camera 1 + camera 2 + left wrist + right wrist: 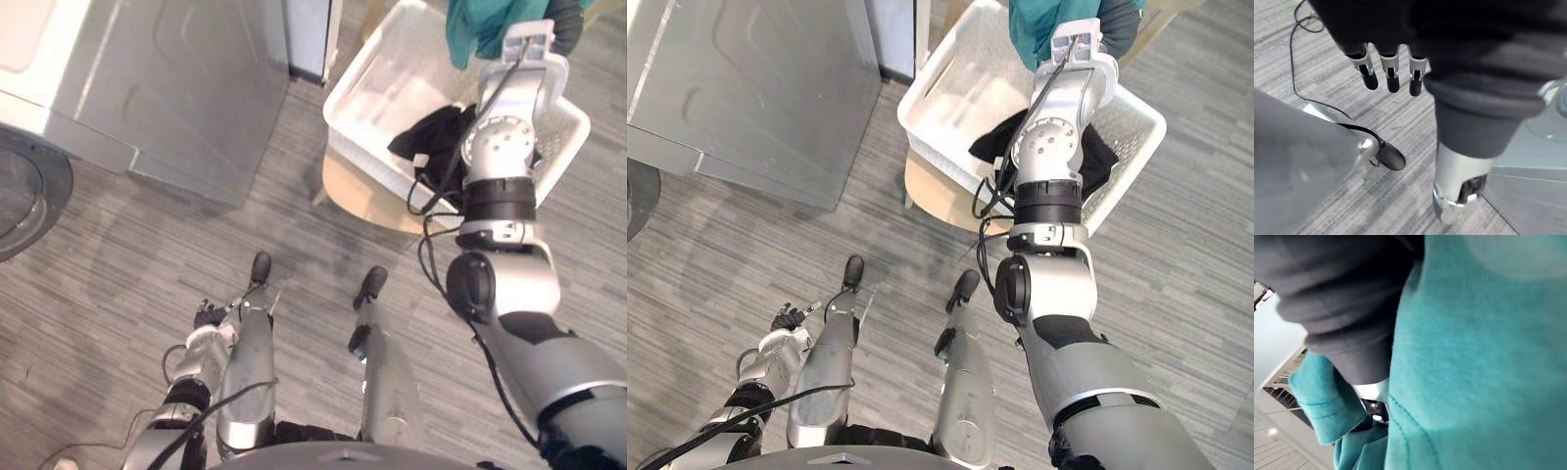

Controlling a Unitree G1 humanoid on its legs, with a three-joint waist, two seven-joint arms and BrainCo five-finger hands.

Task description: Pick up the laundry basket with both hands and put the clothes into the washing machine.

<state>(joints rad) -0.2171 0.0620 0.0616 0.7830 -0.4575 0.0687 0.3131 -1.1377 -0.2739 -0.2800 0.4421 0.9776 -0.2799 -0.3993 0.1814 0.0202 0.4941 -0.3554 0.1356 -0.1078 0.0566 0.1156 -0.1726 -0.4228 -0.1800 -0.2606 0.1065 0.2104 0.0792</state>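
**A:** Where are the clothes?

**B:** A teal garment (485,29) hangs above the laundry basket (392,78) at the right hand (565,27). It is clamped in the grip. A black garment (436,137) lies inside the basket.

**A:** And the left hand (1391,73)?

**B:** It is well away from the basket, fingers straight and holding nothing. I'd raise the teal piece clear of the basket's rim before lowering it into the basket.

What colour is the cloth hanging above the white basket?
The cloth is teal; right wrist view shows it best.
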